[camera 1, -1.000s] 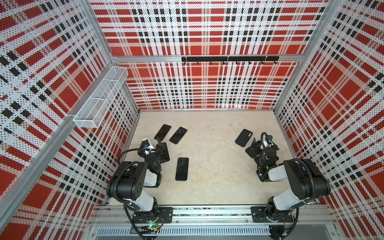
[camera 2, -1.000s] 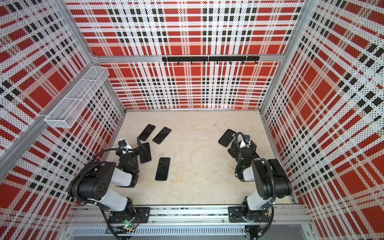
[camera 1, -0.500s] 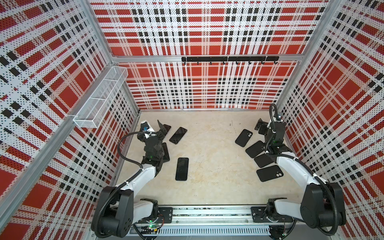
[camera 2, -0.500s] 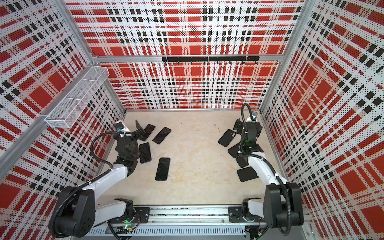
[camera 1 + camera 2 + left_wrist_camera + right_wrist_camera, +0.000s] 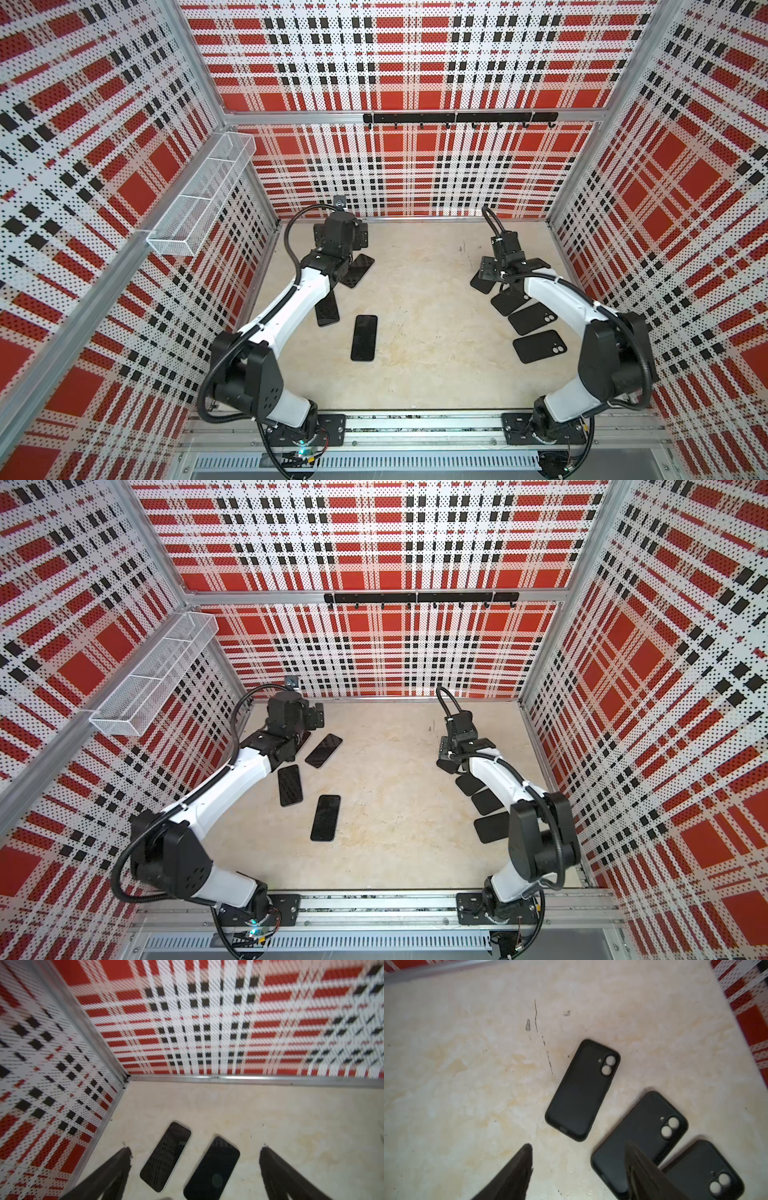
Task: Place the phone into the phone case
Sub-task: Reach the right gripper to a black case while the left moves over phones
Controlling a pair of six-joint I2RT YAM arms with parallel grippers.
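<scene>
Beige marbled board is seen as the floor [image 5: 436, 374], faintly stained yellow. In the right wrist view it is marked by a thin dark scratch [image 5: 543, 1039]. Three sides are closed in by perforated walls [image 5: 415, 83] printed in red, white and black plaid and held in aluminium framing. A white wire basket [image 5: 203, 199] is fixed to the left wall. A black hook rail [image 5: 457, 118] is mounted across the back wall.

Four glossy black phones [image 5: 325, 817] are laid flat on the left of the floor, none of them in a case. One is partly hidden under the left arm. Four black cases [image 5: 539, 347] are fanned in a row along the right side, close together, with their camera cut-outs showing. Phones and cases are kept well apart by bare floor.

The left gripper [image 5: 195, 1150] is held above the two phones nearest the back left corner. Its fingers are spread wide and nothing is between them. The right gripper [image 5: 578, 1144] is held over the far end of the case row, jaws apart, nothing clamped. One finger is seen in front of the second case.
</scene>
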